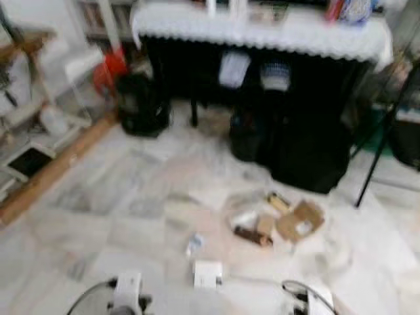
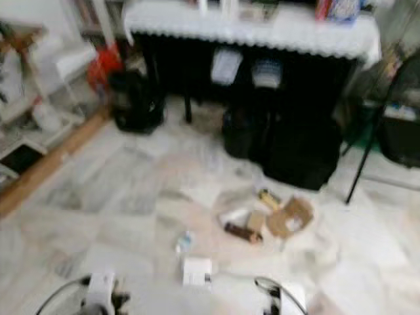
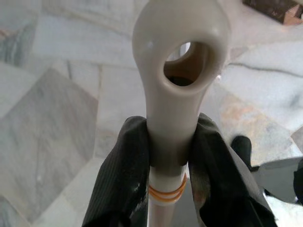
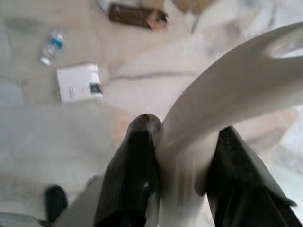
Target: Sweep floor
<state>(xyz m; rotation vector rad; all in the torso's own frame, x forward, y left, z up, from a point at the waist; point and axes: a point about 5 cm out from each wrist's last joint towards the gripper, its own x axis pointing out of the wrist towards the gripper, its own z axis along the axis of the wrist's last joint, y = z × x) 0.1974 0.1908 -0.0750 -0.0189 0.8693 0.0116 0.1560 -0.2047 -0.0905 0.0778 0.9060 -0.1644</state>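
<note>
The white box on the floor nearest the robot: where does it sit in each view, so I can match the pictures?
Left eye view: white box, low centre, just nearer than the litter pile.
Right eye view: same box, low centre, slightly further left in the picture.
Left wrist view: I cannot make it out.
Right wrist view: box on the marble beyond the right end effector.
Shared landmark: small plastic bottle, beside the box.

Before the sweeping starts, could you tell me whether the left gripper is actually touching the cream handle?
Touching. In the left wrist view the left gripper has both black fingers pressed against the cream handle, just below its hanging hole, with no gap.
</note>
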